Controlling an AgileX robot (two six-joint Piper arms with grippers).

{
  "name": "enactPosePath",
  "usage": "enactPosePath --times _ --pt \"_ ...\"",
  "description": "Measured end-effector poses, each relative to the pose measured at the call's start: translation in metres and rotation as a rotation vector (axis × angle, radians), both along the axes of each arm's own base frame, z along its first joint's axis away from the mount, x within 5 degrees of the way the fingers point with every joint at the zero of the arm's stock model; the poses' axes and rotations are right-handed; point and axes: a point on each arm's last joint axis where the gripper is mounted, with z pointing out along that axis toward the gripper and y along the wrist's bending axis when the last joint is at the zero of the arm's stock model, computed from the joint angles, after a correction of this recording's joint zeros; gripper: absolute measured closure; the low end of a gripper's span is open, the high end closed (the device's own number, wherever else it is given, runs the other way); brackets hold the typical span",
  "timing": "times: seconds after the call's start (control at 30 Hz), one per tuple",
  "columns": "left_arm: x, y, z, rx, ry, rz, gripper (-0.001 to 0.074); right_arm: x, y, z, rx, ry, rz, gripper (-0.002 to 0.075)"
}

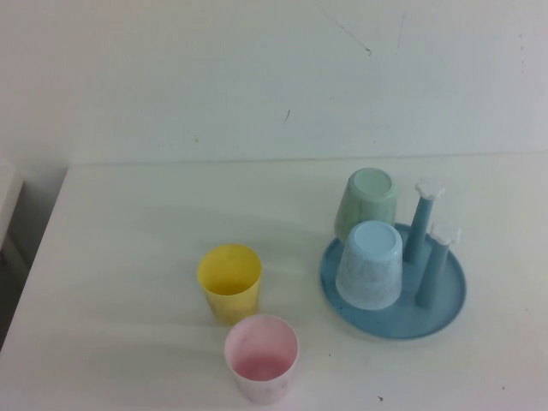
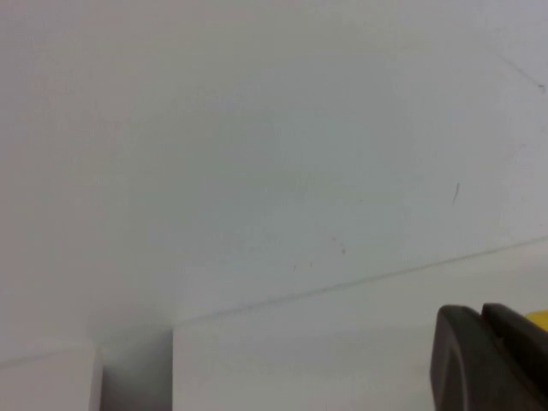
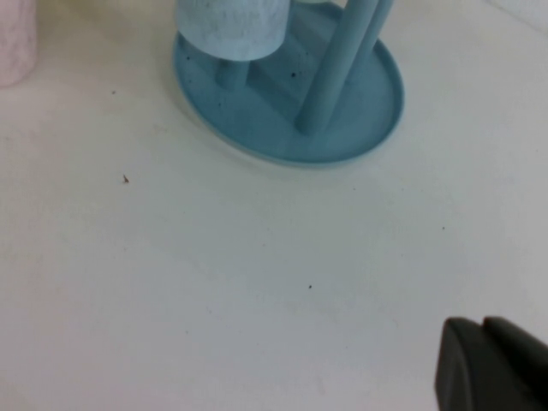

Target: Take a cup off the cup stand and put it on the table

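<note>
The pale pink speckled cup (image 1: 261, 358) stands upright on the white table (image 1: 128, 223), near its front edge and left of the cup stand. An edge of it shows in the right wrist view (image 3: 15, 43). The round blue cup stand (image 1: 402, 325) carries an upturned light blue cup (image 1: 370, 264) and an upturned green cup (image 1: 366, 204); two pegs with white caps (image 1: 430, 190) are bare. My right gripper (image 3: 482, 325) is shut and empty over bare table, short of the stand (image 3: 342, 128). My left gripper (image 2: 481, 315) is shut and empty. Neither gripper shows in the high view.
A yellow cup (image 1: 229, 281) stands upright just behind the pink cup; a sliver of it shows past the left gripper (image 2: 539, 318). A white wall rises behind the table. The table's left edge drops off beside a white unit (image 1: 7, 201).
</note>
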Motion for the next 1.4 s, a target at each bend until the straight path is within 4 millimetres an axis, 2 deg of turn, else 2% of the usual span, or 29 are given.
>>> enactPosePath --times 0.1,0.23,0.47,0.63,0.73,0.83,0.97,1.17,1.4 --pt "-0.003 0.002 -0.020 -0.041 0.026 0.025 0.0736 0.000 0.000 0.000 0.000 0.000 0.000 0.0727" --pt "-0.006 0.003 -0.032 -0.091 0.051 0.032 0.0736 0.000 0.000 0.000 0.000 0.000 0.000 0.0727" --pt "-0.009 0.003 -0.052 -0.149 0.283 0.042 0.0736 0.000 -0.004 -0.006 -0.045 -0.028 -0.018 0.0727" --pt "-0.010 0.004 -0.058 -0.181 0.352 0.061 0.0736 -0.008 -0.018 -0.019 -0.112 -0.228 -0.157 0.0727" --pt "-0.011 0.004 -0.058 -0.182 0.357 0.063 0.0736 -0.012 -0.024 -0.034 -0.083 -0.454 -0.243 0.0727" --pt "-0.011 0.004 -0.058 -0.178 0.357 0.064 0.0736 -0.008 -0.023 -0.052 -0.029 -0.538 -0.256 0.0727" --pt "-0.011 0.004 -0.058 -0.175 0.359 0.065 0.0736 -0.005 -0.022 -0.071 0.001 -0.514 -0.256 0.0727" --pt "-0.011 0.004 -0.058 -0.166 0.360 0.065 0.0736 -0.009 -0.021 -0.089 -0.049 -0.330 -0.218 0.0727" --pt "-0.011 0.004 -0.058 -0.165 0.360 0.066 0.0736 -0.009 -0.022 -0.090 -0.048 -0.317 -0.255 0.0727"
